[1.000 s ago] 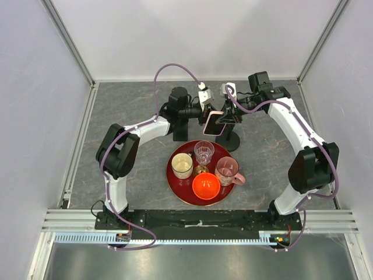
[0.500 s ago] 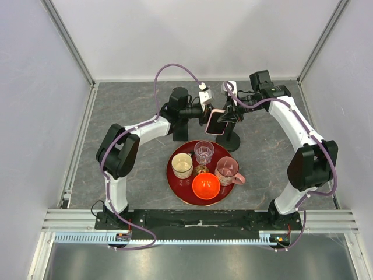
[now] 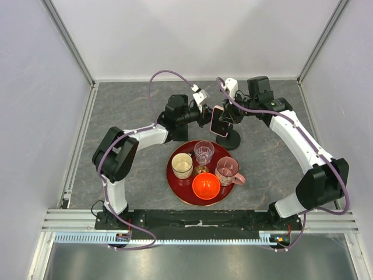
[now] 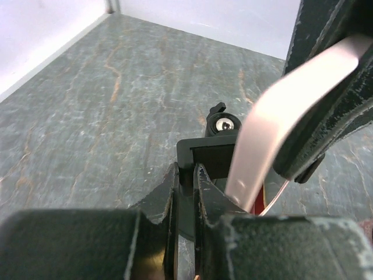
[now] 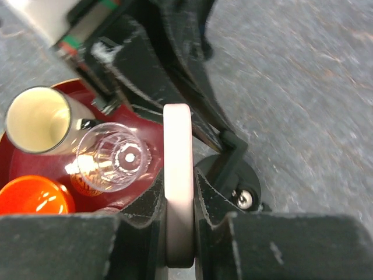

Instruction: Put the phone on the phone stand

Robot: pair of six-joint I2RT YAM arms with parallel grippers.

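My right gripper is shut on the pink-edged phone and holds it nearly upright above the black phone stand. In the right wrist view the phone stands edge-on between my fingers, with the stand's disc base just to its right. My left gripper is shut on the thin black plate of the stand's head. The phone's pink edge shows close to the right of my left gripper.
A round red tray lies just in front of the stand. It holds a cream cup, a clear glass, a pink mug and an orange bowl. The glass stands a little to the left of the phone.
Both arms have shifted. The phone has turned more upright and moved slightly right, over the stand. The left wrist has pulled back to the left while its gripper stays at the stand's head.
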